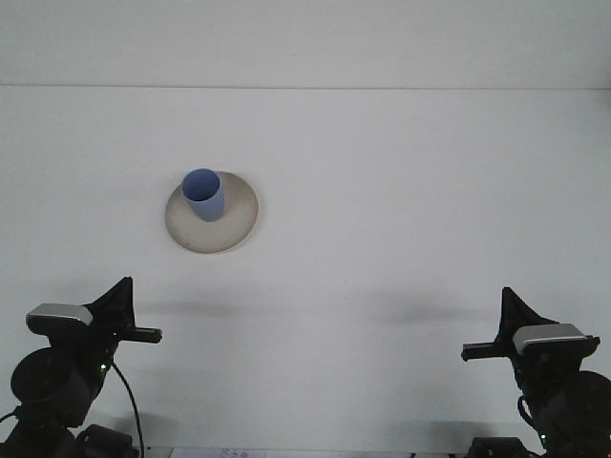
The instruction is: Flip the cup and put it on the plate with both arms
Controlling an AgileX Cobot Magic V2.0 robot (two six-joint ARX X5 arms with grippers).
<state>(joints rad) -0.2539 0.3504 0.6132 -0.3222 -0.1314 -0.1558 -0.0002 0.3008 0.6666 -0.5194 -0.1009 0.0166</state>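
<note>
The cup (203, 194), a plain blue one, stands on the plate (234, 227) with its round top end facing up; from this view I cannot tell whether that end is the open mouth or the closed base. It sits toward the far left part of the plate, inside the rim. The plate is a round beige one lying flat on the white table (401, 210), left of the middle and about halfway between the near and far edges. Both arms are low at the near edge, well apart from the plate and from each other. The left gripper (122, 307) is at the near left corner, its dark pointed fingers seen side-on, touching nothing; whether they are spread or closed I cannot tell. The right gripper (496, 334) is at the near right corner, also holding nothing, and its fingers overlap in this view, so I cannot tell their state either
</note>
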